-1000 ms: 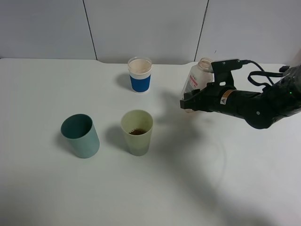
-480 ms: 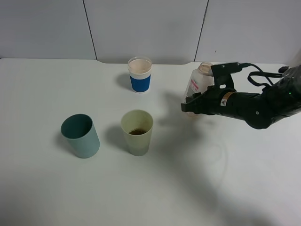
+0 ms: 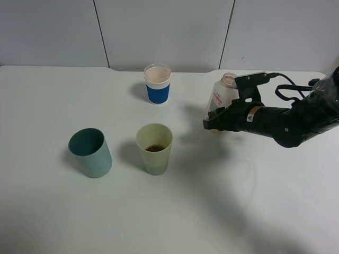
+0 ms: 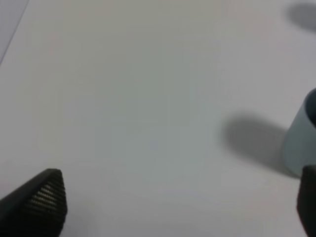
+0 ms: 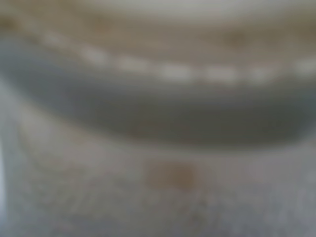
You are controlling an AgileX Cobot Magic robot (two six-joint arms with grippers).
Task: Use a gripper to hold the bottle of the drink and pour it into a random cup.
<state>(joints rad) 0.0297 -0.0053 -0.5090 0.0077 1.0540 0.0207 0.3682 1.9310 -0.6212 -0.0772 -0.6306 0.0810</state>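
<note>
The small translucent bottle (image 3: 221, 94) with a white-and-red label stands tilted at the right of the table, just above or on the surface. My right gripper (image 3: 216, 120) is shut on its lower body. The right wrist view is filled by a blurred close-up of the bottle (image 5: 158, 148). The pale yellow-green cup (image 3: 154, 151) stands mid-table, to the left of the bottle and apart from it. A little brown drink (image 3: 154, 148) lies in its bottom. My left gripper (image 4: 177, 207) shows only in its wrist view, open over bare table, with one ribbed fingertip (image 4: 44, 197) in sight.
A teal tumbler (image 3: 91, 153) stands left of the cup, and its edge (image 4: 301, 143) shows in the left wrist view. A white cup with a blue band (image 3: 158, 84) stands further back. The white table (image 3: 222, 211) runs back to a grey panelled wall.
The right arm has sunk slightly and the bottle in its grip still leans with its cap to the right. The cups have not moved.
</note>
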